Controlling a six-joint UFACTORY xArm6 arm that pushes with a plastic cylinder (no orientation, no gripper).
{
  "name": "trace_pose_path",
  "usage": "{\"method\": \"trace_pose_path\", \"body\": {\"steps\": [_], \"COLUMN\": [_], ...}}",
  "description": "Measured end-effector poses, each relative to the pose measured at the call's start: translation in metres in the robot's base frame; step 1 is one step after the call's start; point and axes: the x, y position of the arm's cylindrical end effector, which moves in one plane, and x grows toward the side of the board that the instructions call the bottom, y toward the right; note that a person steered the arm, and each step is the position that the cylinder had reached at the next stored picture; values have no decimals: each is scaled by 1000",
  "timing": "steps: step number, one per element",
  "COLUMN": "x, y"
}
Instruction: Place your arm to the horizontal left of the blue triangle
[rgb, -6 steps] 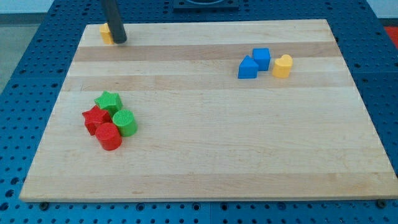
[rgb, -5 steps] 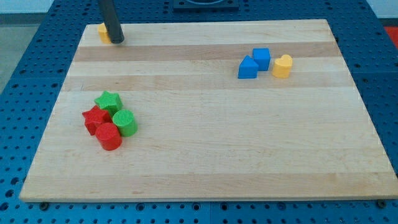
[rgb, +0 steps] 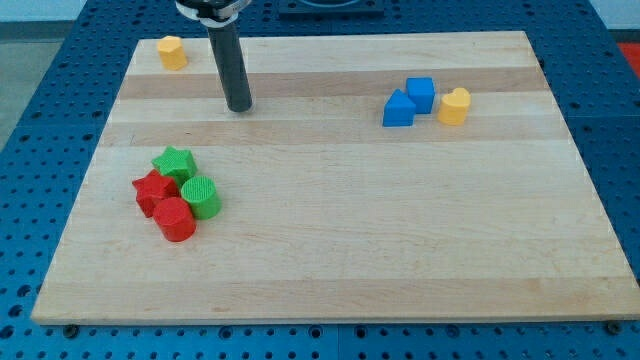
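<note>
The blue triangle (rgb: 398, 109) lies on the wooden board at the view's upper right. A blue cube (rgb: 421, 94) touches it on its upper right. My tip (rgb: 239, 106) rests on the board far to the view's left of the blue triangle, at about the same height in the view. Bare board lies between them.
A yellow block (rgb: 454, 105) sits just right of the blue cube. Another yellow block (rgb: 172, 52) sits at the top left corner. A green star (rgb: 174, 162), green cylinder (rgb: 201, 197), red star (rgb: 152, 190) and red cylinder (rgb: 175, 219) cluster at the left.
My tip has moved from beside the top-left yellow block toward the view's right and bottom. That yellow block now shows fully. No block has moved.
</note>
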Motion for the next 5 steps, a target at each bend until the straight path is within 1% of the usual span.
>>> {"method": "trace_pose_path", "body": {"steps": [2,5], "x": [-3,8], "y": [0,0]}}
